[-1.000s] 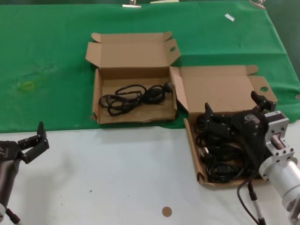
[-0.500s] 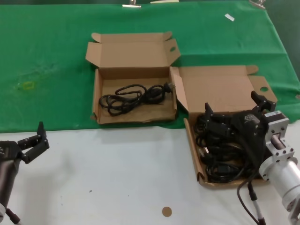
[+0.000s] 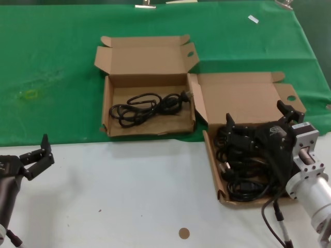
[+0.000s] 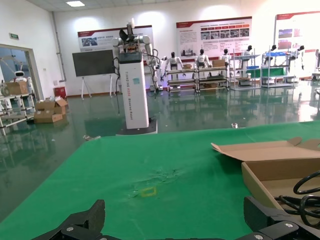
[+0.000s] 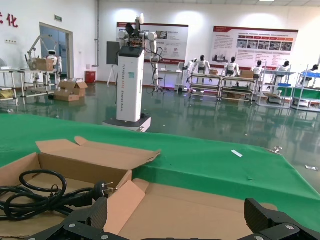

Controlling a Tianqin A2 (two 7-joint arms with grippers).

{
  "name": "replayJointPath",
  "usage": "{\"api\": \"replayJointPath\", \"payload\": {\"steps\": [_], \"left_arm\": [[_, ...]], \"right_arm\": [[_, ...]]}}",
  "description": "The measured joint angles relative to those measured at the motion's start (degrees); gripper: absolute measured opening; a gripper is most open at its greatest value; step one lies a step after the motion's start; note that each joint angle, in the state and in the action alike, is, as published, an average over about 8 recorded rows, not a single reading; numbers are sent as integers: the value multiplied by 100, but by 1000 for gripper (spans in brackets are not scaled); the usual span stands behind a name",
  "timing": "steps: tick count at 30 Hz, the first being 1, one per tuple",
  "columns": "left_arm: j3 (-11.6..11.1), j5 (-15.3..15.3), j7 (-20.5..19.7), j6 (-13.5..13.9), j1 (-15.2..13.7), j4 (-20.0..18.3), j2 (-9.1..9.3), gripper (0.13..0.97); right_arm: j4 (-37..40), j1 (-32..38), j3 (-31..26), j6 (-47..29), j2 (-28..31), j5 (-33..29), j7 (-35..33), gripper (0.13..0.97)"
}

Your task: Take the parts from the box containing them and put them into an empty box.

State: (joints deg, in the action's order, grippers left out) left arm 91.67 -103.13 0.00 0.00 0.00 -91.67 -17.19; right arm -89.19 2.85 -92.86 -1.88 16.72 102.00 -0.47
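The box holding the parts (image 3: 213, 173) lies at the right, lid (image 5: 200, 210) open, with a round hole in one ear. It holds a pile of black power cables (image 3: 242, 178). My right gripper (image 3: 257, 117) hangs open just above this pile with nothing between its fingers (image 5: 176, 221). The other box (image 3: 106, 103), with an oval hole in its ear and a wavy front edge, lies left of it. One black cable (image 3: 145, 107) lies in it, also seen from the right wrist (image 5: 40, 200). My left gripper (image 3: 37, 155) is open and empty at the near left (image 4: 175, 222).
A green cloth (image 3: 51, 62) covers the far half of the table; the near half is white (image 3: 129, 196). A small brown disc (image 3: 183, 233) lies near the front. A white tag (image 3: 253, 19) and a yellow mark (image 3: 30, 94) are on the cloth.
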Motion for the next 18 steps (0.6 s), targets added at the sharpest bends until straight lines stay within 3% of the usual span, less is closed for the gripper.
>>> {"api": "replayJointPath", "payload": {"steps": [18], "left_arm": [[0, 0, 0, 0, 0, 0, 0, 965]], "right_arm": [[0, 0, 0, 0, 0, 0, 0, 966]]}}
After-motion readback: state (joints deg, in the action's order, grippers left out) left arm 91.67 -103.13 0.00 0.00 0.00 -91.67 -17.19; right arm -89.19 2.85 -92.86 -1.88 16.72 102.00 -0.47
